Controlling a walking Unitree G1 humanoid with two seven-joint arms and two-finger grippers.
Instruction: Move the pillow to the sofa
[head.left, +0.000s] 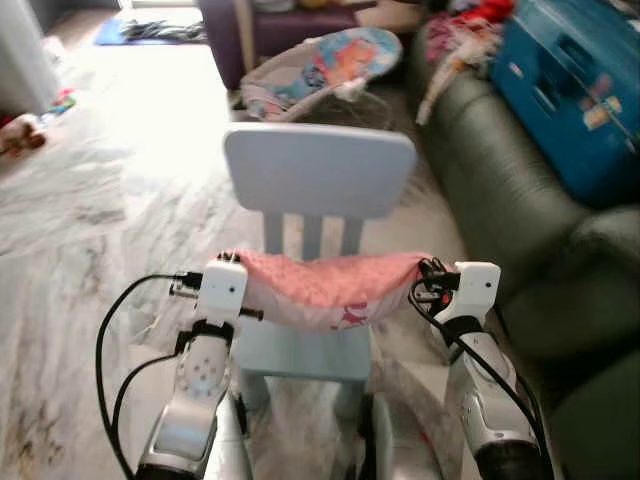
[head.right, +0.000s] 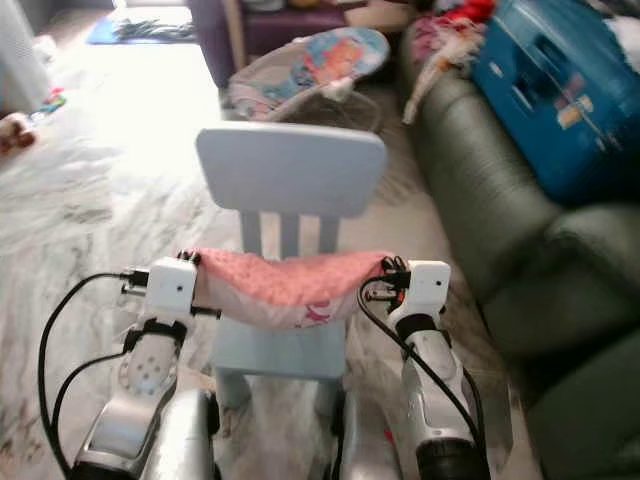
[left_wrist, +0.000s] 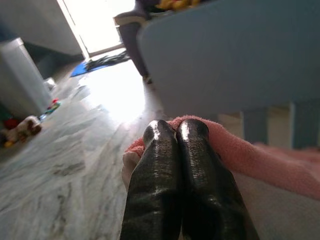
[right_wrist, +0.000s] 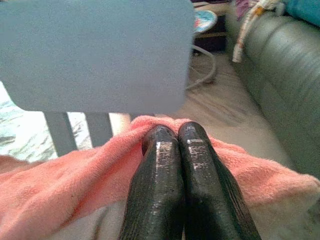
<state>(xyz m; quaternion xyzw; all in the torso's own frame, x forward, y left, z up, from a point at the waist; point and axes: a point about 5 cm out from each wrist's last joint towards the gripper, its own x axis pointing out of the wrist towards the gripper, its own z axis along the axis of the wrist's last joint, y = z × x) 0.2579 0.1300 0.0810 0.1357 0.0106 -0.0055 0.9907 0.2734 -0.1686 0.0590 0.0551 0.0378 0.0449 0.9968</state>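
Note:
A pink and white pillow (head.left: 325, 288) hangs between my two arms, just above the seat of a small light-blue chair (head.left: 318, 172). My left gripper (left_wrist: 176, 131) is shut on the pillow's left end (left_wrist: 260, 160). At the other end, my right gripper (right_wrist: 172, 135) is shut on pink fabric (right_wrist: 75, 185). The dark green sofa (head.left: 505, 190) runs along my right side.
A blue suitcase (head.left: 575, 85) and heaped clothes (head.left: 455, 40) lie on the sofa's far part. A baby bouncer (head.left: 320, 72) stands behind the chair. Marble floor (head.left: 110, 210) spreads to the left, with toys (head.left: 22, 132) at its far edge.

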